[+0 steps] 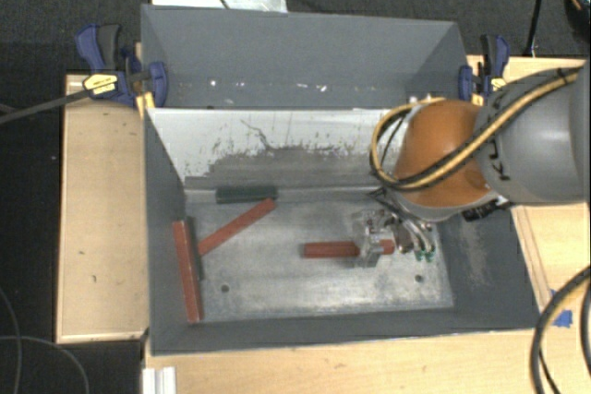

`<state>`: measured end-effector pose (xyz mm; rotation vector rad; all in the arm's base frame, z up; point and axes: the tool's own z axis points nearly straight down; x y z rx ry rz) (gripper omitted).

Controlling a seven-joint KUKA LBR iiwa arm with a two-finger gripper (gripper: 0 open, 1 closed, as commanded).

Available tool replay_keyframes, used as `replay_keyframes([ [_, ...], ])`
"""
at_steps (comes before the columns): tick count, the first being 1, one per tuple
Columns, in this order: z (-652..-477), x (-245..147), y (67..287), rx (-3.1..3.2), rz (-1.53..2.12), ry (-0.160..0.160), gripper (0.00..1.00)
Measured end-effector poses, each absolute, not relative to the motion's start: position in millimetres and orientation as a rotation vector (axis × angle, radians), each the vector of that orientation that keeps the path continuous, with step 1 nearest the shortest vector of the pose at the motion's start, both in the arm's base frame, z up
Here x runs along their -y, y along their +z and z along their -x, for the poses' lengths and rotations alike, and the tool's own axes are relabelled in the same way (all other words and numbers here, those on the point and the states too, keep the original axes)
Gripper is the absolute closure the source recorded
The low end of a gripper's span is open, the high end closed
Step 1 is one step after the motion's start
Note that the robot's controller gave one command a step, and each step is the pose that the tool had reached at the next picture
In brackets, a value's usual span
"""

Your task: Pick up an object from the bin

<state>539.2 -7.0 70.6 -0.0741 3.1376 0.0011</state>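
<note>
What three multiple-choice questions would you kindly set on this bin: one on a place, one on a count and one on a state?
1. Where in the grey metal bin does the dark green flat bar lie?
A. at the foot of the back wall
B. in the front right corner
C. across the front rim

2. How many red-brown flat bars lie in the bin?
A. one
B. three
C. five

3. How is the slanted red-brown bar placed?
A. lying flat on the floor
B. standing on end
C. lifted clear of the floor

Answers:
1 A: it lies along the base of the back wall.
2 B: there is the red-brown bar along the left wall, the slanted one, and the middle red-brown bar next to the gripper.
3 A: its whole length rests on the bin floor.
</note>
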Motion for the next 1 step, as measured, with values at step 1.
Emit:
replay_keyframes([
  [1,-560.1,3.6,229.2,-3.129,0.054,0.000,1.00],
])
